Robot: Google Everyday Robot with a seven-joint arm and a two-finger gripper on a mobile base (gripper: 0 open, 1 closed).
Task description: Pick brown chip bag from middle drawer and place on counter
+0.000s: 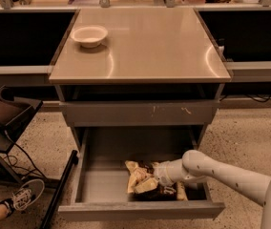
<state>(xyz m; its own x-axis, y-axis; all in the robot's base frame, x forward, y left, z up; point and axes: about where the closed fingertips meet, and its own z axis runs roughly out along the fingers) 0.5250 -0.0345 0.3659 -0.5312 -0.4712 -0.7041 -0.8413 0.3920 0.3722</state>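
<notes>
The middle drawer is pulled open low at the front of the cabinet. The brown chip bag lies crumpled inside it, right of centre, with its pale yellow ends showing. My white arm reaches in from the lower right, and my gripper is down in the drawer against the right part of the bag. The bag rests on the drawer floor. The tan counter is above, with a white bowl at its back left.
A shut grey drawer front with pale scratch marks sits right above the open drawer. Dark side shelves flank the counter. At the left are a chair, a black pole and a person's shoe.
</notes>
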